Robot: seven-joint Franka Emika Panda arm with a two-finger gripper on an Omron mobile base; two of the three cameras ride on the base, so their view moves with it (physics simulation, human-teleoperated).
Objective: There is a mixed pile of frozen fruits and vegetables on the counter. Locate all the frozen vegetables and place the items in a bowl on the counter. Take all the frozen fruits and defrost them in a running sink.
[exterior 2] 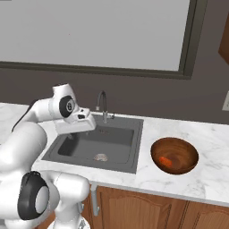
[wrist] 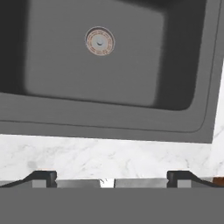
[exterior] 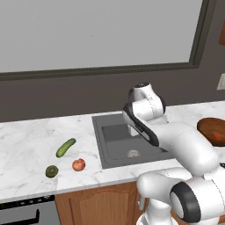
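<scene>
My gripper (wrist: 111,179) hangs open above the dark grey sink (wrist: 113,74), nothing between its widely spread fingertips (wrist: 42,177). The round drain (wrist: 99,41) lies below it. On the white marble counter (exterior: 26,145) left of the sink (exterior: 115,134) lie three loose items. They are the long green cucumber (exterior: 66,147), the red apple (exterior: 78,165) and the dark green round fruit (exterior: 52,171). Right of the sink (exterior 2: 96,145) stands the reddish-brown bowl (exterior 2: 175,154) with the orange carrot (exterior 2: 165,161) inside. The bowl (exterior: 212,130) also shows at the right edge of the left base view.
A curved grey faucet (exterior 2: 103,105) stands behind the basin. A large window fills the dark wall above. Brown cabinets (exterior 2: 134,208) run under the counter, with a dark appliance front (exterior: 26,212) at the lower left. My white arm (exterior: 176,145) spans the sink's right half.
</scene>
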